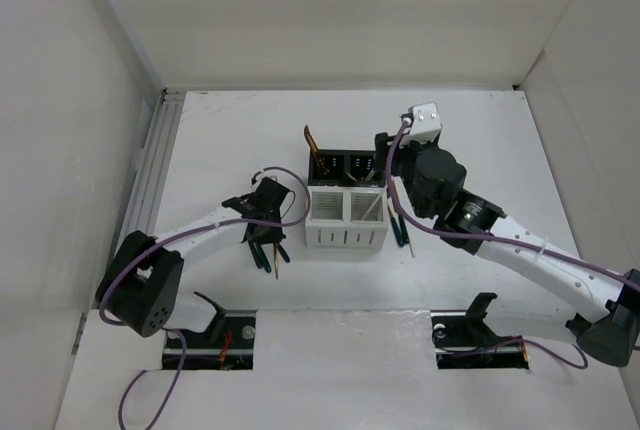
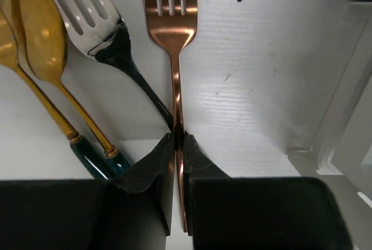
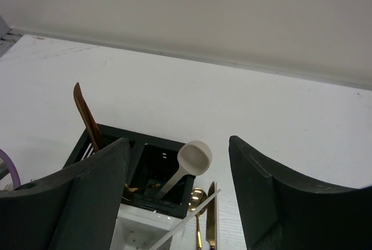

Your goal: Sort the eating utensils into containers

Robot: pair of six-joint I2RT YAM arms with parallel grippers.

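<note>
**A:** The left gripper [image 2: 177, 145] is clamped on the stem of the slim rose-copper metal fork [image 2: 172, 23], which lies flat on the white table [image 2: 261, 58].

**B:** Lift straight up (the silver fork with the dark handle [image 2: 87, 11] crowds its stem), then tip it into the block of slotted black and white bins [image 1: 345, 220]. The right gripper [image 3: 177, 163] hangs spread above them.

Left arm [image 1: 205, 228] reaches forward and low, wrist pitched down. Left gripper [image 2: 177, 140] jaws are pinched tight on the copper fork [image 2: 174, 40] stem. Right arm [image 1: 530, 255] is stretched inward, elbow bent. Right gripper [image 3: 178, 145] jaws stand wide apart, seemingly holding nothing.
</note>
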